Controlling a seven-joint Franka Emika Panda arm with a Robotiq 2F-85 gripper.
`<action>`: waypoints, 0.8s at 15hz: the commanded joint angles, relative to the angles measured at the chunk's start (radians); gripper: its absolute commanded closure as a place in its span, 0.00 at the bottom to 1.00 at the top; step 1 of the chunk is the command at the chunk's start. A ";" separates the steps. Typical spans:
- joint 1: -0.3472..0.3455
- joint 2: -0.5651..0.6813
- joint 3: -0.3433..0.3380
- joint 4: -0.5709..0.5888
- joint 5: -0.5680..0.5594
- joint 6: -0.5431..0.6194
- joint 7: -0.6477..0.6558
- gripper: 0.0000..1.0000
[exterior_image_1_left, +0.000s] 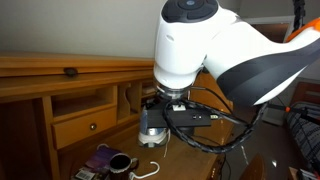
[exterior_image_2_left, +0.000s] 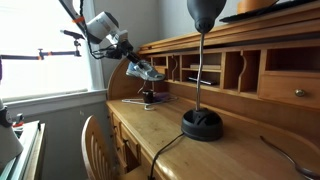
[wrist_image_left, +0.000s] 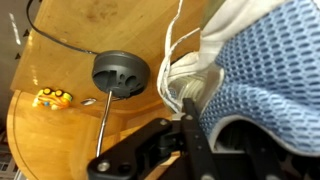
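Note:
In the wrist view a blue mesh shoe (wrist_image_left: 255, 70) with a white sole and white laces fills the right side. My gripper (wrist_image_left: 190, 108) is shut on its edge, one black finger pressed against the white rim. In an exterior view the gripper (exterior_image_2_left: 135, 66) holds the shoe (exterior_image_2_left: 147, 71) tilted in the air above the wooden desk (exterior_image_2_left: 165, 135). Seen from the opposite side, the gripper (exterior_image_1_left: 158, 112) hangs under the white arm with the shoe (exterior_image_1_left: 150, 133) below it. A black mug with a white hanger beside it lies on the desk beneath.
A black lamp base (wrist_image_left: 120, 72) and its thin stem (exterior_image_2_left: 200, 70) stand on the desk near the hutch cubbies (exterior_image_2_left: 235, 70). A small yellow toy (wrist_image_left: 52, 97) lies near the desk edge. A wooden chair (exterior_image_2_left: 100, 145) stands in front, and a drawer (exterior_image_1_left: 85, 125) is in the hutch.

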 joint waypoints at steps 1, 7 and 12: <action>-0.060 -0.059 0.000 -0.088 -0.027 0.055 0.030 0.97; -0.142 -0.047 -0.038 -0.161 -0.064 0.182 0.039 0.97; -0.203 -0.033 -0.088 -0.217 -0.064 0.271 0.083 0.97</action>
